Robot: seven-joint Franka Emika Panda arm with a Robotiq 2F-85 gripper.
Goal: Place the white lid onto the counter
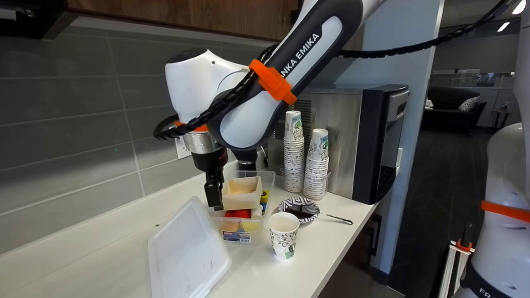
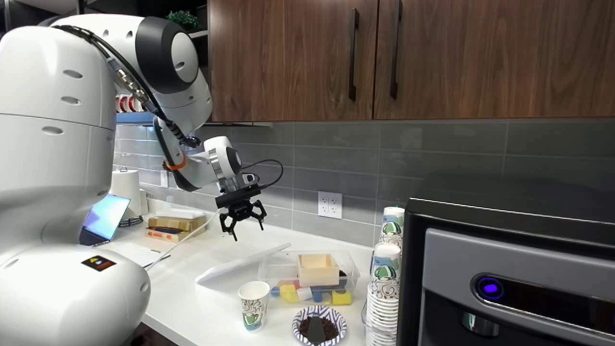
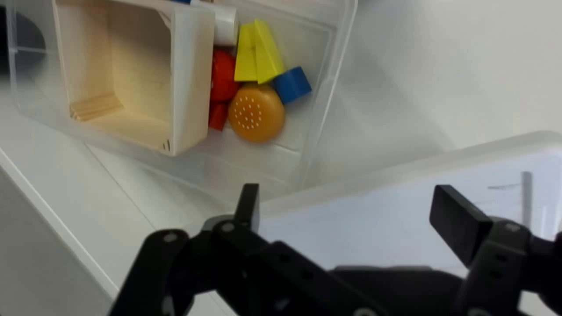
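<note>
The claw (image 2: 248,232) has its fingers spread wide and holds nothing; no contact with any object is visible. The white lid (image 1: 186,248) is located below the claw, tilted, with the edge next to the clear container (image 3: 325,94) raised above the surface (image 1: 323,240). This edge is judged to be propped on the container; the point of contact cannot be confirmed. Governing relation: in the wrist view, the raised edge runs from beside one fingertip to past the other, at a shallow slant to the line joining them. A grip across the rim would therefore probably require a wrist rotation before descent; straight descent risks pressing on the lid's face. The lid's long axis cannot be read reliably, as the lid is cut off or foreshortened in every view. If the lid is to lie flat, placement is judged incomplete. The container, beside and below the claw, holds a wooden box (image 3: 192,83) and coloured toy pieces (image 3: 292,84). Farther from the claw, the pale surface carries a paper cup (image 1: 284,238), a patterned bowl (image 2: 341,325) with dark contents, and stacked cups (image 1: 294,165) next to a metal-sided dispenser (image 1: 374,145). A grey tiled wall (image 2: 432,163) bounds the surface past the claw; wooden cabinets (image 2: 298,57) hang above claw height.
</note>
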